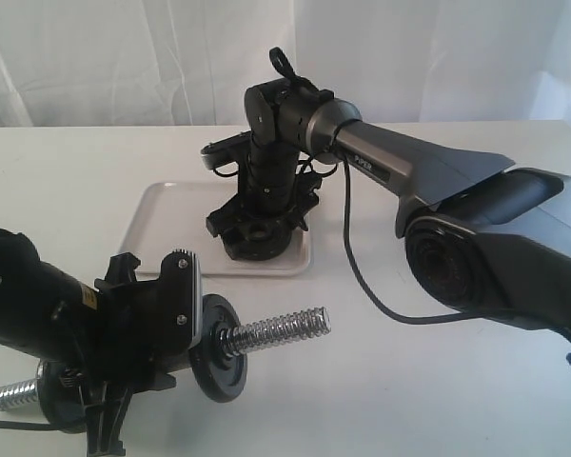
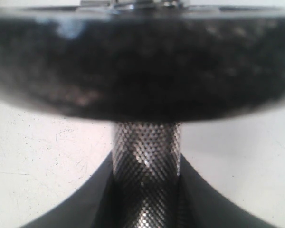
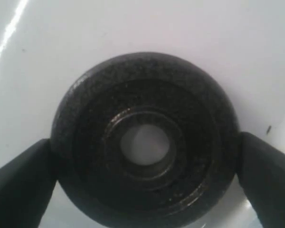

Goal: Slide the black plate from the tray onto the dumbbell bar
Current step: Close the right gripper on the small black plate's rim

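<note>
The black plate (image 3: 180,95) lies flat on the white tray (image 1: 162,214), centre hole facing up. My right gripper (image 1: 259,233) points down over it, and its fingers (image 3: 23,180) rest against opposite sides of the plate's rim (image 1: 257,251). At the front left my left gripper (image 1: 186,305) is shut on the knurled middle of the dumbbell bar (image 2: 146,147), holding it roughly level above the table. One threaded end of the bar (image 1: 281,330) points right. Another black disc (image 1: 217,347) sits on the bar next to the left gripper and fills the left wrist view (image 2: 142,66).
A further black disc (image 1: 62,405) sits near the bar's other threaded end (image 1: 9,393) at the front left. The right arm's cable (image 1: 362,286) trails over the white table. A white curtain hangs behind the table.
</note>
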Controlling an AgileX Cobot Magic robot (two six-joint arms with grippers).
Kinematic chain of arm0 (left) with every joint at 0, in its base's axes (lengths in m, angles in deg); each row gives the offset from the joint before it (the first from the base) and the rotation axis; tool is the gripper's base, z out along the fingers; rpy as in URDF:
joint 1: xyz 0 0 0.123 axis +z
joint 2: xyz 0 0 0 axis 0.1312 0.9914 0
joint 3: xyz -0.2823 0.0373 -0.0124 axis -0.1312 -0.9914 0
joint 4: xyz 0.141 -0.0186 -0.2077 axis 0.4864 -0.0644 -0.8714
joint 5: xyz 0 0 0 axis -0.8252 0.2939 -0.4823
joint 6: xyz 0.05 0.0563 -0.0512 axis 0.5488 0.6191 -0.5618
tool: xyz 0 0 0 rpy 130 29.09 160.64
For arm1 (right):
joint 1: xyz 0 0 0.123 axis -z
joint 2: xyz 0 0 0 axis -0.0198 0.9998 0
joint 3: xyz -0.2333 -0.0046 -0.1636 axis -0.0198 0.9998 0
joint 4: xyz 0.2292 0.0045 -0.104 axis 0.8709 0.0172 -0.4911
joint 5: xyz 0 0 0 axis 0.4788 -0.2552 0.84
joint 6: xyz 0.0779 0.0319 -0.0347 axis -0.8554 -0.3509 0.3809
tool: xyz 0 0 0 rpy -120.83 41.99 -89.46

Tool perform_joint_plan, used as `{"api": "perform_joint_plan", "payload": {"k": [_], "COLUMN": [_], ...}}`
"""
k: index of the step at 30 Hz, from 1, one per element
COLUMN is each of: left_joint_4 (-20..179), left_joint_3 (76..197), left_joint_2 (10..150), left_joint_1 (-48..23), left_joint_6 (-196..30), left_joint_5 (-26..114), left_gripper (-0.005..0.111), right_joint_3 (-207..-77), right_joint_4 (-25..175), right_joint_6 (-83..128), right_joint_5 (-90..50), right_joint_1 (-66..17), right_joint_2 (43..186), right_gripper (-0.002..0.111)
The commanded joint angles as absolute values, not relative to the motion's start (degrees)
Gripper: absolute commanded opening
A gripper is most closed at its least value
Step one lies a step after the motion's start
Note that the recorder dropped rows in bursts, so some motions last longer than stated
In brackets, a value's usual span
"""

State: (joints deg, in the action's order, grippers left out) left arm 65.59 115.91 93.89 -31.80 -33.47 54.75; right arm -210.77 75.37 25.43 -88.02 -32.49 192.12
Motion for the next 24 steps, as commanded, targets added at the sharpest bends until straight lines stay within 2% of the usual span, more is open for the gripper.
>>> {"api": "perform_joint_plan", "payload": {"k": [1,3,4,24], "left_joint_4": [63.18,63.18,63.18,63.18], "left_joint_3": [117.22,117.22,117.22,117.22], "left_joint_2": [90.92,90.92,90.92,90.92], "left_joint_1": [-31.95,-31.95,-31.95,-31.95], "left_joint_6": [-34.26,-34.26,-34.26,-34.26], "left_joint_5": [51.41,51.41,51.41,51.41], "left_gripper": [0.0,0.0,0.0,0.0], "right_joint_3": [-208.6,-208.6,-208.6,-208.73], "right_joint_4": [71.21,69.82,69.71,74.66], "right_joint_6": [25.3,25.3,24.56,22.43], "right_joint_5": [-90.22,-90.22,-90.22,-86.11], "right_joint_1": [-32.61,-32.48,-32.35,-30.17], "right_joint_2": [196.43,195.8,195.5,183.52], "right_gripper": [0.025,0.006,0.0,0.0]}}
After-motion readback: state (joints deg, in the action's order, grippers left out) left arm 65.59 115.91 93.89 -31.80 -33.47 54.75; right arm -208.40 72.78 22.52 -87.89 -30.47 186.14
